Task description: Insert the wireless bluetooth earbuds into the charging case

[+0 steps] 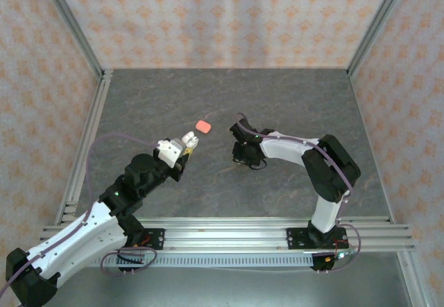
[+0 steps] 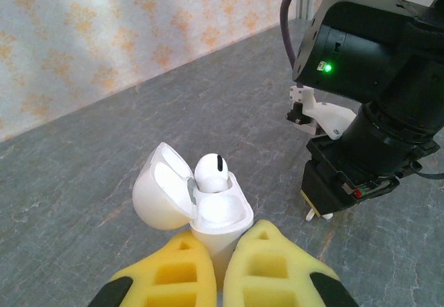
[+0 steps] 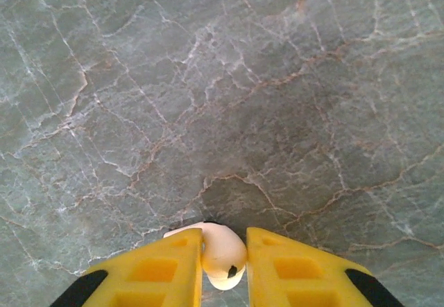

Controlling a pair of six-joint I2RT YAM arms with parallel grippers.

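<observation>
Earbuds, white, two counted: seated earbud (image 2: 210, 172) upright in the open white charging case (image 2: 222, 210), loose earbud (image 3: 223, 255) on the tabletop (image 3: 208, 78), pinched between the fingers of the right end effector (image 3: 224, 238). Case body clamped tight in the left end effector (image 2: 222, 241), lid (image 2: 163, 189) hinged back. Step judged: pickup of second bud. Next calls for a lift, a carry toward 9 o'clock, then stem-down into the free well. One pink item (image 1: 203, 125) at 1 o'clock of the case, bud or case unclear
</observation>
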